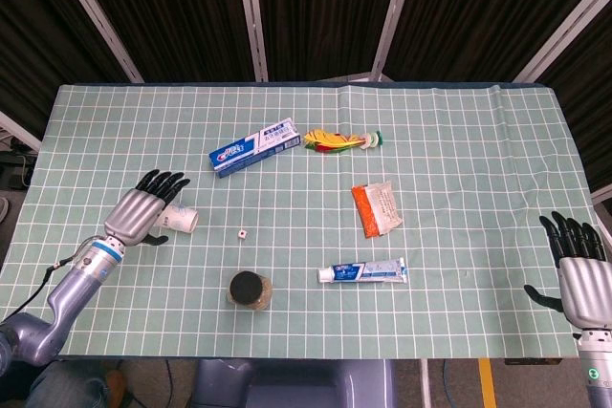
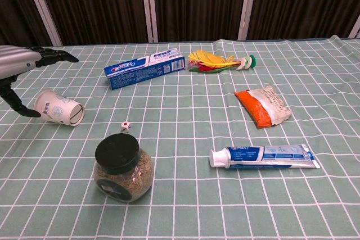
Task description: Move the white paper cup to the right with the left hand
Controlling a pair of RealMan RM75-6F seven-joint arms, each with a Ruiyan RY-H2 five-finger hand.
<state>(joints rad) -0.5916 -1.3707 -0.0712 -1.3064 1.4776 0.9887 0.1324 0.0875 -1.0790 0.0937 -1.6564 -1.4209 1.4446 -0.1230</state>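
The white paper cup (image 1: 182,220) (image 2: 58,109) lies on its side on the green checked tablecloth at the left, base toward the right. My left hand (image 1: 143,211) (image 2: 22,68) hovers just left of and above it, fingers spread and holding nothing; the thumb reaches down by the cup's mouth. My right hand (image 1: 579,269) stays at the table's near right corner, fingers apart and empty; the chest view does not show it.
A small die (image 1: 243,234) lies right of the cup. A black-lidded jar (image 1: 250,289) stands near the front edge. A toothpaste box (image 1: 254,147), a colourful shuttlecock toy (image 1: 341,141), an orange snack packet (image 1: 376,208) and a toothpaste tube (image 1: 363,272) lie further right.
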